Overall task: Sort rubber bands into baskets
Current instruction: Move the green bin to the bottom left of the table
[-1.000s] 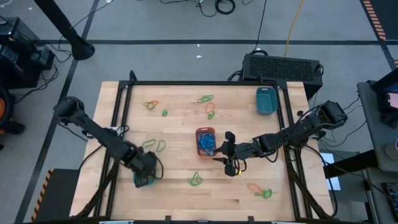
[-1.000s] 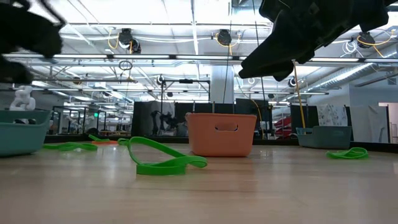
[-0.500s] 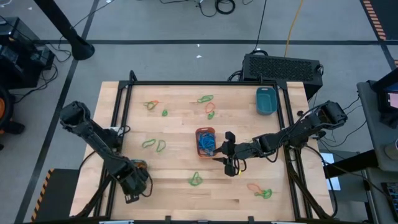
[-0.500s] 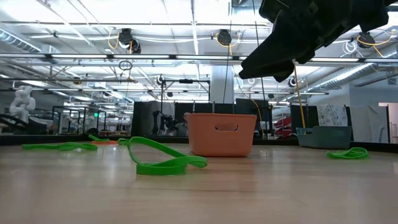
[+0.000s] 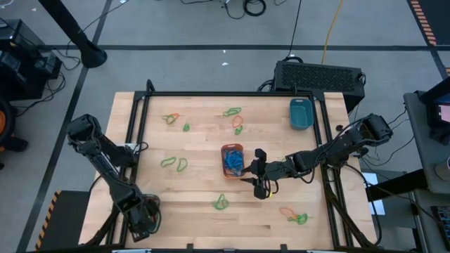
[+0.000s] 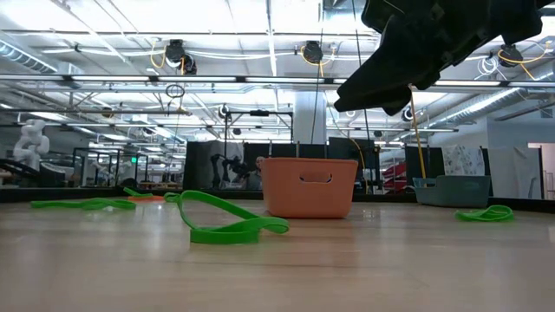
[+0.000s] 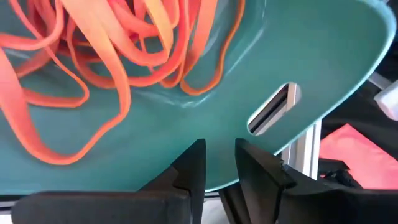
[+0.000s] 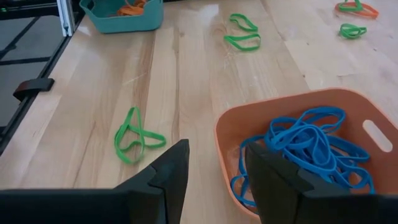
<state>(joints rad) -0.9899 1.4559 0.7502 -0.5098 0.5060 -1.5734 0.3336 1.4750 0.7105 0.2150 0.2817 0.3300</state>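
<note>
Your left gripper (image 7: 217, 163) is pinched onto the wall of a teal basket (image 7: 311, 56), its two fingers (image 7: 189, 168) close together with the rim between them; orange rubber bands (image 7: 93, 56) lie piled inside, just past the fingertips. From above, you have this gripper (image 5: 143, 223) at the table's near left corner, at the very edge of the wood (image 5: 197, 204).

Your right gripper (image 8: 214, 165) holds nothing, and its fingers stand parted with a clear gap. Directly ahead of it sits the orange basket (image 8: 245, 124), its near rim just beyond the fingertips, with a tangle of blue rubber bands (image 8: 305, 149) inside. A green rubber band (image 8: 134, 138) lies on the table off to one side of the fingers, apart from the basket. In the high view this gripper (image 5: 259, 188) hangs just beside the orange basket (image 5: 233, 149) at the table's middle. A second teal basket (image 5: 300, 114) sits well away, at the far right corner.
</note>
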